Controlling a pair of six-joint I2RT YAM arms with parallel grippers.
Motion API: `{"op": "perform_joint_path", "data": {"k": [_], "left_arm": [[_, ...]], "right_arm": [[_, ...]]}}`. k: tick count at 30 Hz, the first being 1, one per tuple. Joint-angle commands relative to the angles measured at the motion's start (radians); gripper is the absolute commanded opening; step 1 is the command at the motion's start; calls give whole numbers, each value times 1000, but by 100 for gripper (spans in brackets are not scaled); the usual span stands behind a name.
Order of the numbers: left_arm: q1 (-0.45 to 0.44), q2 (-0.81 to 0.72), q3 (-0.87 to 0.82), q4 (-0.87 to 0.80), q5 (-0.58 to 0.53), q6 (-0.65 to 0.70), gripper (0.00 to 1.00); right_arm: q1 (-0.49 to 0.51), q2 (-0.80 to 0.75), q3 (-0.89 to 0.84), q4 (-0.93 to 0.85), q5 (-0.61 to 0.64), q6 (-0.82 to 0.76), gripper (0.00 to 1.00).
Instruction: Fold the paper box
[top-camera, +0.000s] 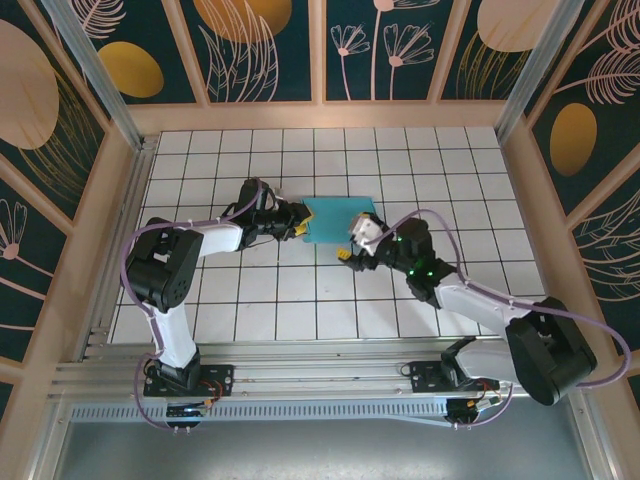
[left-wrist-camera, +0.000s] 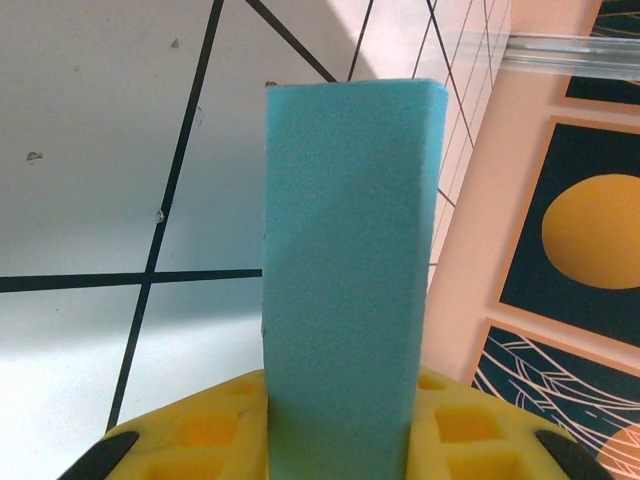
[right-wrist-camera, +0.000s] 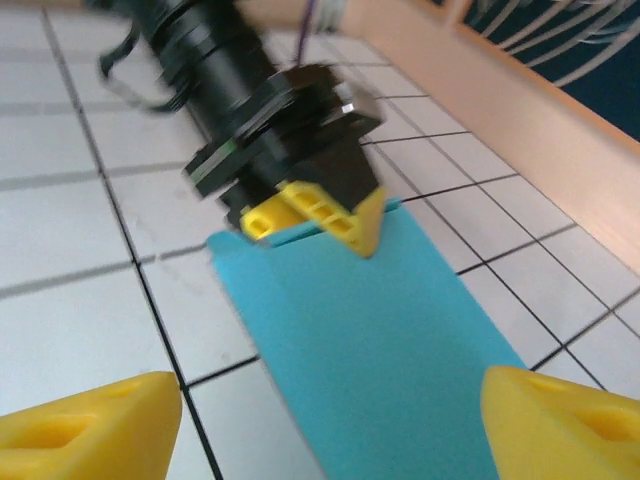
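Held above the tiled bench (top-camera: 400, 300) is the flat paper box (top-camera: 338, 220); the left claw (top-camera: 297, 226) pinches one end, and the right claw (top-camera: 350, 250) stands spread wide at the opposite end.

My right wrist view cuts the flat teal-blue card box (right-wrist-camera: 370, 350) off at its near end. The black, yellow-tipped left gripper (right-wrist-camera: 315, 225) at the box's far end is blurred.
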Motion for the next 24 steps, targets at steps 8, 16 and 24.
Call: {"op": "perform_joint_path", "data": {"k": [8, 16, 24], "left_arm": [[5, -29, 72, -140, 55, 17, 28], [6, -29, 54, -102, 68, -26, 29], [5, -33, 64, -131, 69, -16, 34]], "right_arm": [[76, 312, 55, 204, 367, -479, 82], [75, 516, 89, 531, 570, -635, 59], [79, 525, 56, 626, 568, -610, 42]]}}
